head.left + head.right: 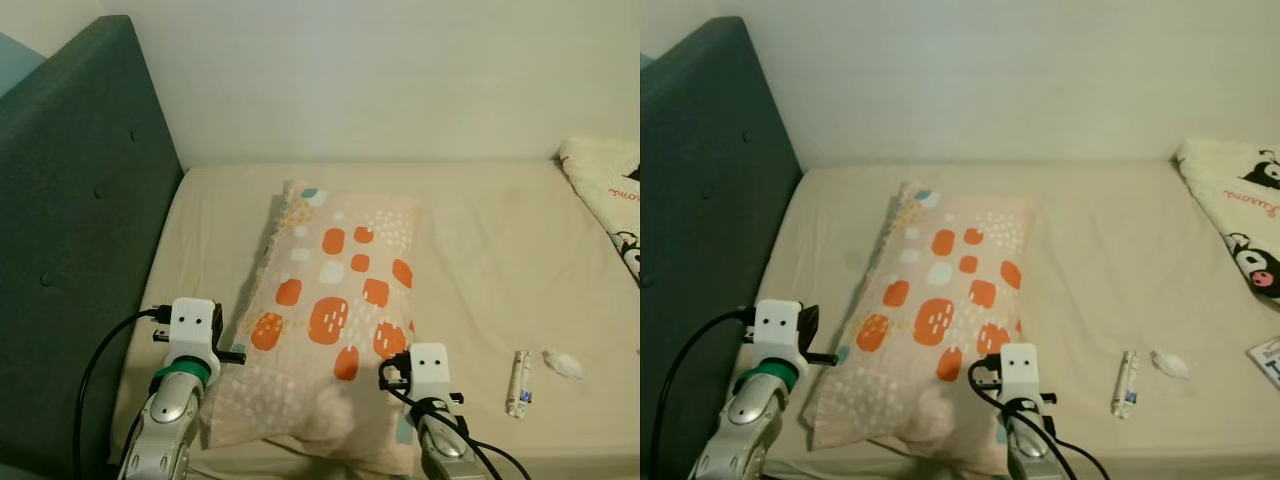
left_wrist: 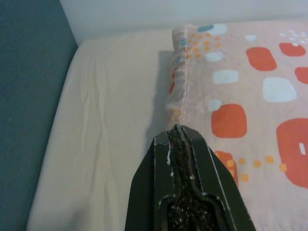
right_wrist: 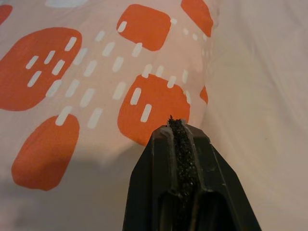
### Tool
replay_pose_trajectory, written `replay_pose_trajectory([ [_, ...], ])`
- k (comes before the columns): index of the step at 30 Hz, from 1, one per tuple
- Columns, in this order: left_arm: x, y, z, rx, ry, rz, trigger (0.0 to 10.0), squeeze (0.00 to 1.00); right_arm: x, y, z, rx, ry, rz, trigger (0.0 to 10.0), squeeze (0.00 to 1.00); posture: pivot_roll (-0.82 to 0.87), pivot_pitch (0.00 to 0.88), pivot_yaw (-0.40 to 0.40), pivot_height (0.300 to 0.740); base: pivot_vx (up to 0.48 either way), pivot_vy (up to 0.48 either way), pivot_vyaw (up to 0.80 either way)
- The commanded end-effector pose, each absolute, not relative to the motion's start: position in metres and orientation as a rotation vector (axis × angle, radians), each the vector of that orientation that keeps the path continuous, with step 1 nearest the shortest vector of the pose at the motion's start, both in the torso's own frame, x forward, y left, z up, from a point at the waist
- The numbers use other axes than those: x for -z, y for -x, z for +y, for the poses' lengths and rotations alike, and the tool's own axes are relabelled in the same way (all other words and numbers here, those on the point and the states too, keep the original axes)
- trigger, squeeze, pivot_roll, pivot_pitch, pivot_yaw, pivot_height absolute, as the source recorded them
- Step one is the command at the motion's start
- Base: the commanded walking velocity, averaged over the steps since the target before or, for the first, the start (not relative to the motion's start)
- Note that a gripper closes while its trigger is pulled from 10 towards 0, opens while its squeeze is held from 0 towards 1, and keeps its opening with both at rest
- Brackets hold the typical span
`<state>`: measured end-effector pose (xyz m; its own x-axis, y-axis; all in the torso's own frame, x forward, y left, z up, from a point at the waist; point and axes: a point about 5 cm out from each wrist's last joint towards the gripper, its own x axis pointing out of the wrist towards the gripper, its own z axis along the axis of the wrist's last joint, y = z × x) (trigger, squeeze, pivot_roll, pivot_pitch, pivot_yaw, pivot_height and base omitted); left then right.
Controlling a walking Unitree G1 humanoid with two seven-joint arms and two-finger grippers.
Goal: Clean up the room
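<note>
**Pillow flanked by both grippers on the bed**

A long rectangular pillow in pale pink fabric, printed with orange, white and blue rounded blocks (image 1: 330,320), is seen lying lengthwise on a cream-sheeted mattress (image 1: 480,240), its far end pointing toward the white wall (image 1: 380,70). A dark teal padded headboard (image 1: 70,230) is set along the robot's left side of the bed.

The left gripper (image 2: 179,132) is held at the pillow's left seam, near its closer end; in the left wrist view its two black fingers are pressed flat together with nothing between them. The right gripper (image 3: 172,122) is held at the pillow's right edge, again near the closer end, and its fingers are likewise closed together and empty (only the rough pad strip is seen between them). Whether either tip is touching the fabric cannot be told.

To the right of the pillow, a small white tube with printed lettering (image 1: 519,383) is laid on the sheet, with a crumpled white scrap (image 1: 563,363) just beside it. A cream blanket printed with black-and-pink cartoon figures (image 1: 1240,220) is spread over the far right corner of the mattress.
</note>
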<state>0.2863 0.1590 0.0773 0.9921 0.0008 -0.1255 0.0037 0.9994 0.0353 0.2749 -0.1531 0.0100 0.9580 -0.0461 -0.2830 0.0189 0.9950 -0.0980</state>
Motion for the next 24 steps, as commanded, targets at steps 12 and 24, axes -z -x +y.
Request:
replay_pose_trajectory([
  [12,-0.0685,-0.2812,0.1564,0.011,-0.015,0.177,10.0,0.0,-0.006,-0.2709,-0.1536,0.031,0.098,0.316,10.0,0.0,0.02,0.065,0.084,0.74,-0.121,0.0,0.0],
  [24,-0.0671,-0.2824,0.1529,0.018,-0.01,0.184,10.0,0.0,-0.0049,-0.268,-0.1578,0.034,0.111,0.322,10.0,0.0,0.01,0.056,0.082,0.74,-0.3,0.0,0.0],
])
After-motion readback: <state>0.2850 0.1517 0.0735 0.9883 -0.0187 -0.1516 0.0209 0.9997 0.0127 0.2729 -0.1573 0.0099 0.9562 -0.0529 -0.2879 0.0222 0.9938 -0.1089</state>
